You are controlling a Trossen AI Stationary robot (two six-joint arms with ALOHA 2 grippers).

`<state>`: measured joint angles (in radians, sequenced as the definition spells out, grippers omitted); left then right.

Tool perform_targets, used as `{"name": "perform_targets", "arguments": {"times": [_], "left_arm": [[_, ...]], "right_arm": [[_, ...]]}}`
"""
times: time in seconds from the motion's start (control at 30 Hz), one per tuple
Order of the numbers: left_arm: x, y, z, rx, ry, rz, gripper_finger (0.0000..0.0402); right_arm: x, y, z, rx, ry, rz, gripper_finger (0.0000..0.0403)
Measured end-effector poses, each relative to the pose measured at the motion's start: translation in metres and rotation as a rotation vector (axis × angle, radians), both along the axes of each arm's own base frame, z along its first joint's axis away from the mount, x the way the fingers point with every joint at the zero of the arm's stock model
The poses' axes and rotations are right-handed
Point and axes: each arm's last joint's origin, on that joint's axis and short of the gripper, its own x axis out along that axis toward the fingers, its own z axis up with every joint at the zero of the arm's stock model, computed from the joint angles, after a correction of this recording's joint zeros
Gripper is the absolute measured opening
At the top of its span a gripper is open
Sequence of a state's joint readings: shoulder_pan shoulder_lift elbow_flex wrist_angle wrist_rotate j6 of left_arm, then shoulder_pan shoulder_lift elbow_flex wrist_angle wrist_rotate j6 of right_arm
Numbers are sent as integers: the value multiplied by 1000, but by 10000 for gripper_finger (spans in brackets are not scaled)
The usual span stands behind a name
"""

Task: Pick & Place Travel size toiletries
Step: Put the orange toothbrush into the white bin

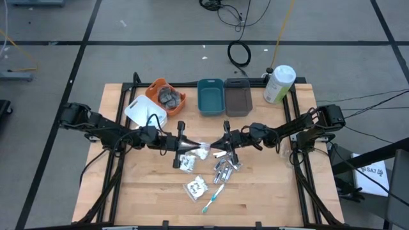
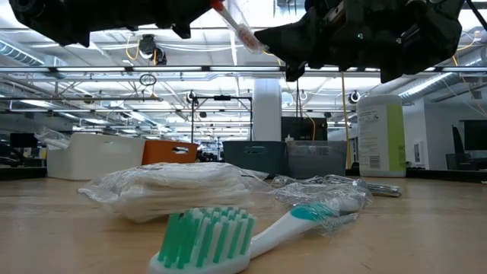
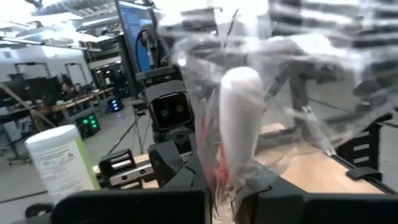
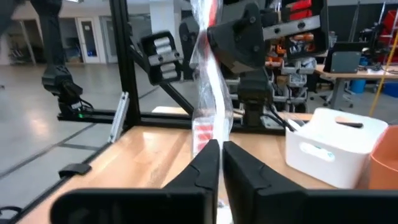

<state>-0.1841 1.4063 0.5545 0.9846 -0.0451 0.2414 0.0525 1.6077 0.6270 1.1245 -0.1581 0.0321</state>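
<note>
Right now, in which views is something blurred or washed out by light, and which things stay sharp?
Left wrist view: the wrapped toothbrush fills the picture, blurred, its clear wrap smeared; upper corner overexposed. Low view: the green-bristled toothbrush is soft, the arms dark silhouettes against bright ceiling lights. Right wrist view: white bin sharp. High view: evenly lit.

The high view looks straight down on the whole desk (image 1: 153,191) from well above. The low view sits at desk-top height, very near a toothbrush (image 2: 228,236), facing the bins and the room behind. Each wrist view looks forward from its own arm toward the opposite arm; both share the wrapped item held mid-frame.
</note>
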Motion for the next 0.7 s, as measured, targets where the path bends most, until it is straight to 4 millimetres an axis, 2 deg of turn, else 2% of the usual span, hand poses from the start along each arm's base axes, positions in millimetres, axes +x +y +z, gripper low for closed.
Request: {"name": "perform_targets", "arguments": {"times": [0.23, 0.43, 0.53, 0.7], "left_arm": [[0, 0, -4, 17, 38, 16, 8], [-7, 4, 4, 12, 65, 84, 10], [-11, 6, 4, 3, 127, 132, 8], [-29, 8, 16, -25, 177, 256, 15]], "right_arm": [[-1, 0, -1, -15, 31, -4, 93], [-12, -5, 11, -23, 125, -23, 153], [-22, -8, 20, -22, 184, -77, 166], [-41, -13, 28, -42, 317, -211, 166]]}}
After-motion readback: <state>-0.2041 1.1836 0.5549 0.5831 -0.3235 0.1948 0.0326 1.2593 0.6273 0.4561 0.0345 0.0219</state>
